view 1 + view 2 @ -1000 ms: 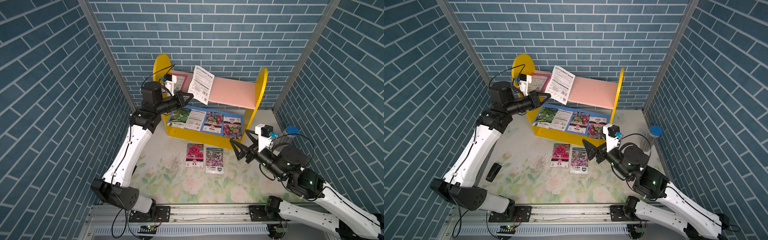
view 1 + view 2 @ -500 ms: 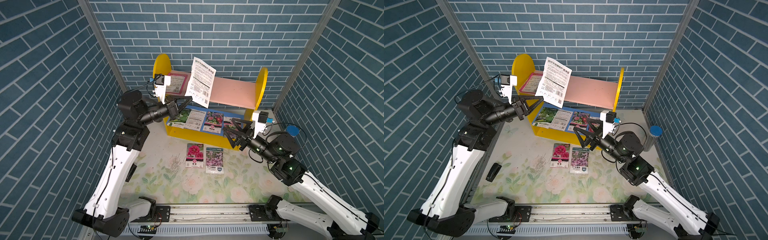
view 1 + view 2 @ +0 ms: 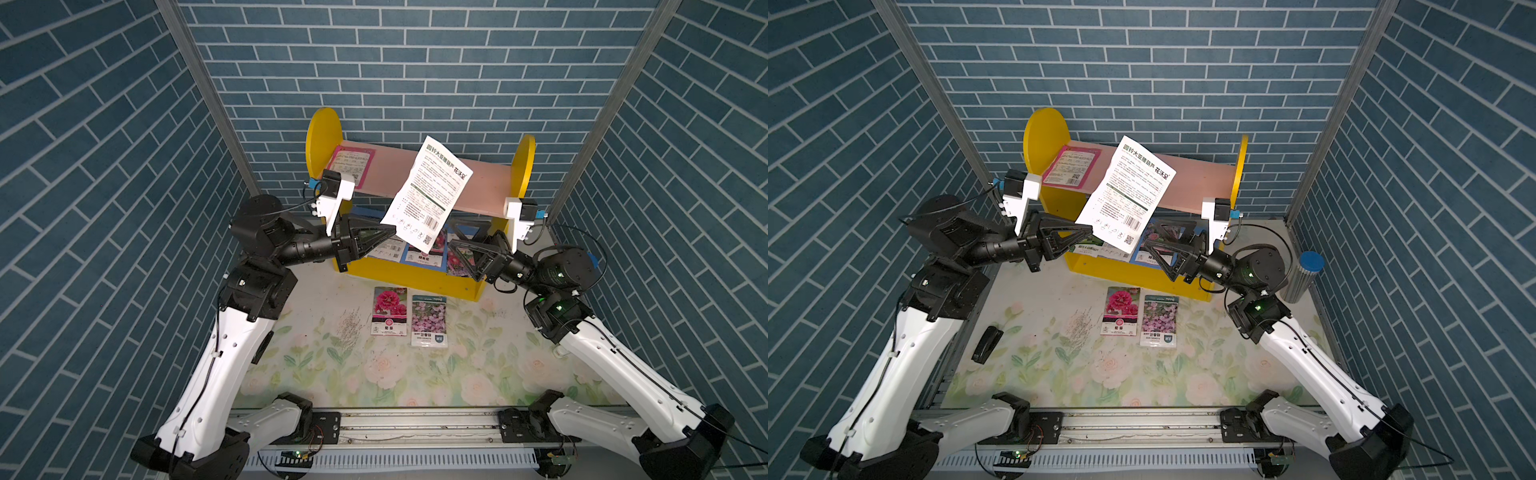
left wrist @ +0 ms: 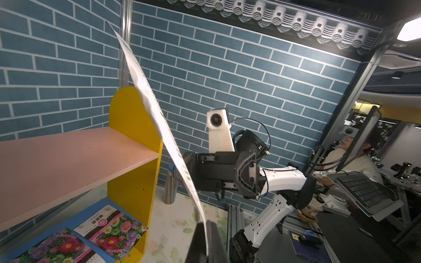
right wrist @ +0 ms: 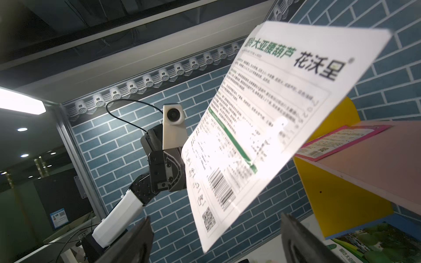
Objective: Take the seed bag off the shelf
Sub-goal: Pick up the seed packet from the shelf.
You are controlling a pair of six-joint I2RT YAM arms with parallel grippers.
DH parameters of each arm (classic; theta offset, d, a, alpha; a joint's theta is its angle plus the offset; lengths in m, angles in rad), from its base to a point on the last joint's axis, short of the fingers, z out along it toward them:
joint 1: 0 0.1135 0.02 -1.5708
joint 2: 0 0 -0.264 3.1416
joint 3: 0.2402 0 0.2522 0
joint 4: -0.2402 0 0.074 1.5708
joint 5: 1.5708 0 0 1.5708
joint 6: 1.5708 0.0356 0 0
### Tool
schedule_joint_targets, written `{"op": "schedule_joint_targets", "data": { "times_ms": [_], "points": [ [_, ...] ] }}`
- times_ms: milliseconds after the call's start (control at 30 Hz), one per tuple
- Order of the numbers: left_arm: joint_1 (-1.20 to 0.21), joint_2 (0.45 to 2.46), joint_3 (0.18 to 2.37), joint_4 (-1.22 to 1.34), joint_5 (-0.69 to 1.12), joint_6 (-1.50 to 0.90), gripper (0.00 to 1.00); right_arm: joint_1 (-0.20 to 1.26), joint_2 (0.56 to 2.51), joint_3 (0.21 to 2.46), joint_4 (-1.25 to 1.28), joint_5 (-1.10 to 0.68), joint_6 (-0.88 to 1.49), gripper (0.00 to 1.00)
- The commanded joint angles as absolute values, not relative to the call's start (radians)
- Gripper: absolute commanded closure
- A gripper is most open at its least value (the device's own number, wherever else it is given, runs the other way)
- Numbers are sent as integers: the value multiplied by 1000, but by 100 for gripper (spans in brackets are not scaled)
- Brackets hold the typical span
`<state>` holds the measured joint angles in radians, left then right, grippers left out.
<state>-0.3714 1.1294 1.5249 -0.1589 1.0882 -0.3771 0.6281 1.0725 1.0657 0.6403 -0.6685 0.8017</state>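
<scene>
White seed bag (image 3: 428,195) is pinched by left jaws; right jaws spread beside.

The white seed bag (image 5: 262,127) reads 大亚腰葫芦 in green along its top, with 花沃呈 in black beside it. Lower down sit a barcode (image 5: 222,189) and a QR code (image 5: 209,218). Its fine print is blurred, and the label on the near pink-flower packet (image 3: 389,311) is too small to read.

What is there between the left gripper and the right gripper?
The lower end of the white seed bag: the left gripper pinches its corner, and the open right gripper faces it. This shows in both top views.
</scene>
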Motion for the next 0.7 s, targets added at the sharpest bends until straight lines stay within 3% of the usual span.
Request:
{"op": "schedule_joint_targets", "data": {
  "times_ms": [0,133,500,533,567,667],
  "points": [
    [-387,1105,1500,-145,1134,-347,100,606,1094,1130,769,-753,888,15],
    [-396,1085,1472,-137,1113,-348,100,594,1124,1162,793,-768,910,28],
    [-403,1092,1465,-132,1061,-368,100,592,1132,1149,809,-764,930,89],
    [-405,1094,1465,-134,1055,-368,95,592,1132,1149,802,-765,927,98],
    [-405,1097,1466,-142,1043,-366,89,592,1129,1146,795,-764,925,100],
    [-405,1104,1481,-215,985,-330,69,592,1117,1137,771,-765,911,100]
  ]
}}
